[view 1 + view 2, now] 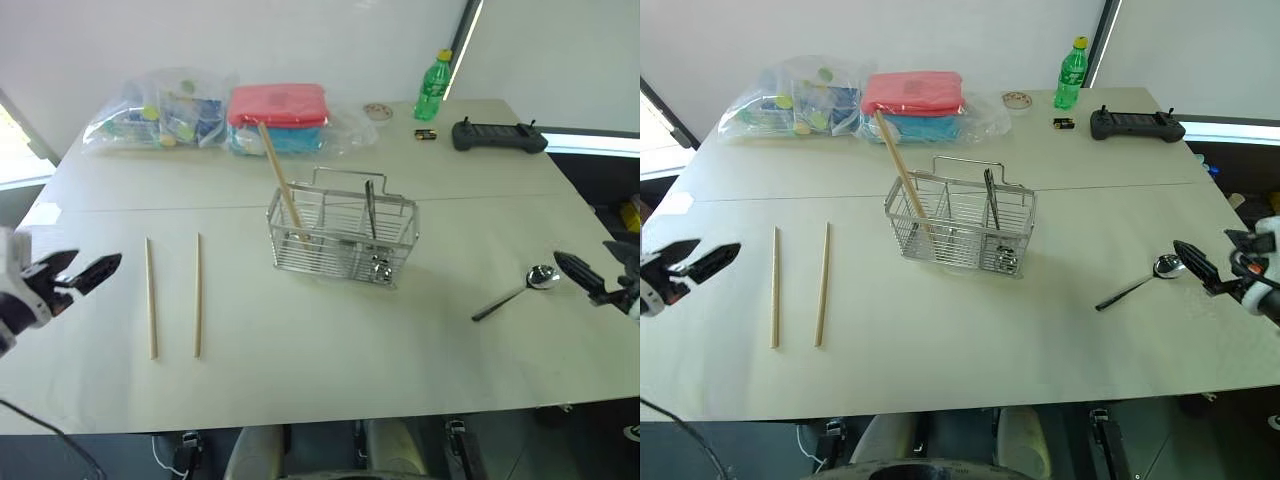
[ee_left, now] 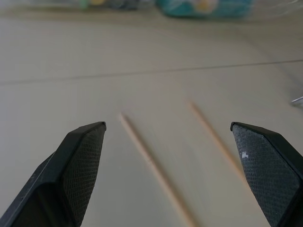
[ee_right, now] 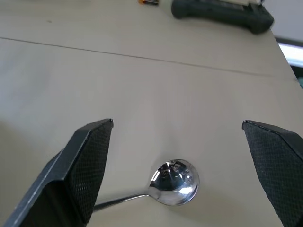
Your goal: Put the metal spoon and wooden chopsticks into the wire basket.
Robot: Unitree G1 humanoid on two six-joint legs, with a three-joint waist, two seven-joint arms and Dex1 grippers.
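Observation:
The wire basket (image 1: pixel 342 240) stands mid-table, with one wooden chopstick (image 1: pixel 281 187) leaning out of its left compartment. Two more wooden chopsticks (image 1: pixel 150 298) (image 1: pixel 197 295) lie side by side on the table to its left. My left gripper (image 1: pixel 93 264) hovers open just left of them, and both sticks (image 2: pixel 152 166) (image 2: pixel 214 138) run ahead between its fingers (image 2: pixel 80 161). The metal spoon (image 1: pixel 541 277) lies at the right, handle pointing toward the front. My right gripper (image 1: pixel 583 254) is open and empty just right of it, above the spoon's bowl (image 3: pixel 174 182).
A dark slim utensil (image 1: pixel 370 208) stands in the basket. At the table's far edge are clear bags of packets (image 1: pixel 160 115), a red and teal pack (image 1: pixel 279 115), a green bottle (image 1: pixel 433 86), a small battery (image 1: pixel 425 133) and a black controller (image 1: pixel 498 135).

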